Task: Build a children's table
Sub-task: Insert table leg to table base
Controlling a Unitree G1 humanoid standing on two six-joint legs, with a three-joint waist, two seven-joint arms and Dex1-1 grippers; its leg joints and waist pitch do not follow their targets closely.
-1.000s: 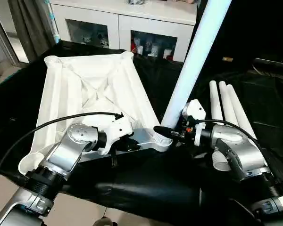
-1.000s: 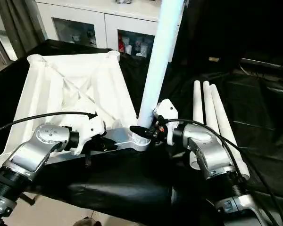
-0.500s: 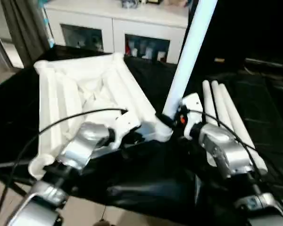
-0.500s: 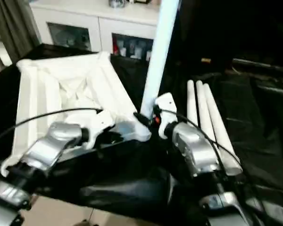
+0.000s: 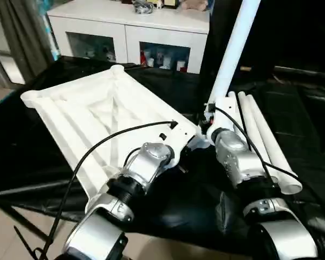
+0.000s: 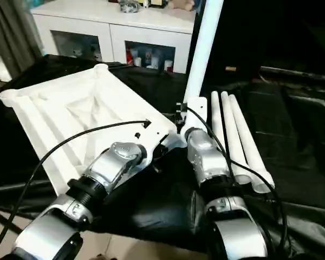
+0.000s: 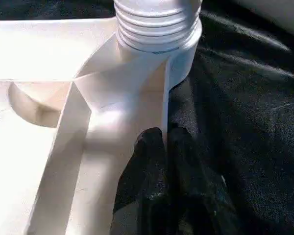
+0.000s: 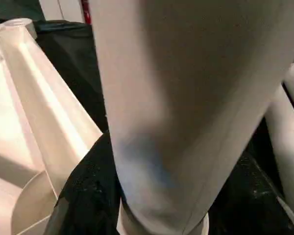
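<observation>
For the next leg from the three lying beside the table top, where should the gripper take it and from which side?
Probably from above, across the middle of the shaft of the leg nearest the table top. The spare legs lie flat side by side, close together, on the black cloth, so only their tops are free; the round tube suits a crosswise pinch.

Spare legs [image 5: 260,138] beside upright leg [image 5: 232,51]
</observation>
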